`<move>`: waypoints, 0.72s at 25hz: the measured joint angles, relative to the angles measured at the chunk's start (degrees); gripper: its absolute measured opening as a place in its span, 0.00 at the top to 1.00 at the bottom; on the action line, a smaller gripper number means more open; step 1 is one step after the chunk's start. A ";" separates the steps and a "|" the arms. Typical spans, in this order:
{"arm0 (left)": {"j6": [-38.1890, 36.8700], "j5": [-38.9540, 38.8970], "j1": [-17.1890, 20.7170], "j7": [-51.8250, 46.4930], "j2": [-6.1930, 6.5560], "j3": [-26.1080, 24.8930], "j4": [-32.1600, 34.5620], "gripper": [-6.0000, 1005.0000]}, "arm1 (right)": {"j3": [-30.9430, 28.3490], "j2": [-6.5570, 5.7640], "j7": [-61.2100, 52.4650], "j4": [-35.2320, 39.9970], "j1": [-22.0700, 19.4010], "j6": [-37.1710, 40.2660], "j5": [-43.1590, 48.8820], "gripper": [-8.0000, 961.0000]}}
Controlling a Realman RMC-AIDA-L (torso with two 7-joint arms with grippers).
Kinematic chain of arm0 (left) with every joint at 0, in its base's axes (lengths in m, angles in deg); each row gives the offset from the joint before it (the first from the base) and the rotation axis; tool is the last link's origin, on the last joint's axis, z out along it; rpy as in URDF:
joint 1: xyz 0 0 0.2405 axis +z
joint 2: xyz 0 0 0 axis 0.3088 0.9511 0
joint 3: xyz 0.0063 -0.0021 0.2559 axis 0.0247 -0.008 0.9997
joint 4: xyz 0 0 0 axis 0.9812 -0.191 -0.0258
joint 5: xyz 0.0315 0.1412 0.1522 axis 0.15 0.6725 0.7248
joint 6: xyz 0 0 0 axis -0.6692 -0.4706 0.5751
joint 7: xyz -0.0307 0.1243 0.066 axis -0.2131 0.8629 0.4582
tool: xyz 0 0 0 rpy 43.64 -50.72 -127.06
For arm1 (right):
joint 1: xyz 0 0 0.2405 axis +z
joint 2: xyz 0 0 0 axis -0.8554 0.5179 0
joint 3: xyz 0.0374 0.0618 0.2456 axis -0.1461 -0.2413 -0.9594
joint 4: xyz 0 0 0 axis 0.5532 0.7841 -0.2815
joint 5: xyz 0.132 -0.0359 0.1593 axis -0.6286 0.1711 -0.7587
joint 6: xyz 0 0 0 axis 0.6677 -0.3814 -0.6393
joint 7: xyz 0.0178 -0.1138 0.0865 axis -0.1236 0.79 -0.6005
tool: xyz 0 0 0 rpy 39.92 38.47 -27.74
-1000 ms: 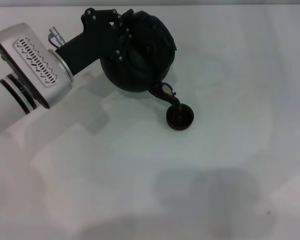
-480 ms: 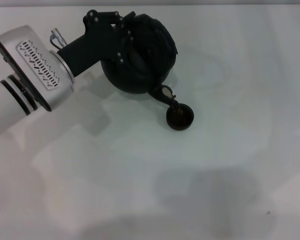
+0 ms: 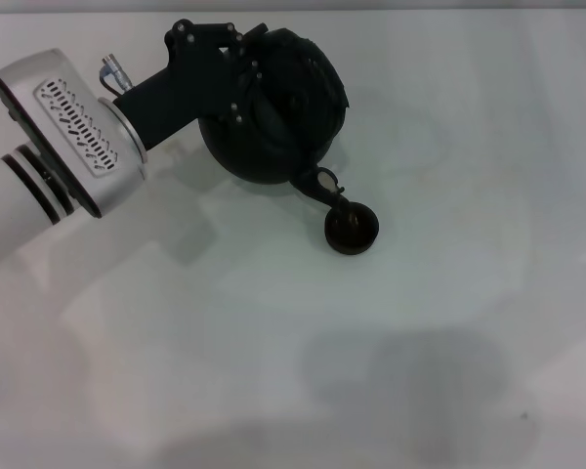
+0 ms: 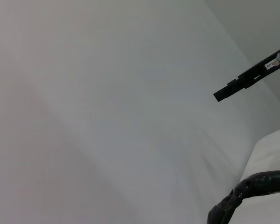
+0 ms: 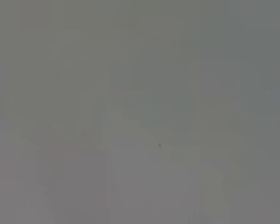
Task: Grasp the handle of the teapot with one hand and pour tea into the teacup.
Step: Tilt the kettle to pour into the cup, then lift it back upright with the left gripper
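While the head view takes in the whole scene, its centre of interest is the single teapot, a round-bellied matte black pot at the far left-centre of the white table, tipped over toward its spout so that the spout angles down and to the right. Directly under the spout's tip sits the one teacup, small, low and dark, its rim just below or touching the spout end; which of the two cannot be told. Across the top of the pot, the handle shows as a dark arched band, and the left claw is closed around it from the left side, carrying the tilted pot. Behind that claw the black wrist housing leads back to the silver link of the left arm, which enters from the left edge. From the left wrist view comes something the head view lacks: a close look at a rough, dark stretch of the handle at the frame's corner, with pale surface behind and a thin black bar in the distance. Nothing but a blank grey field appears in the right wrist view, and the right claw appears in no picture.
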 joint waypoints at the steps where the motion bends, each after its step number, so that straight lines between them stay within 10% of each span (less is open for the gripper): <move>1: 0.00 -0.04 0.00 0.00 0.00 0.00 0.00 0.90 | 0.00 0.00 0.00 0.00 0.00 0.01 0.00 0.12; 18: -0.08 -0.56 0.07 1.32 -0.04 -0.37 0.00 0.90 | 0.02 0.00 0.00 0.00 0.00 -0.28 0.00 0.12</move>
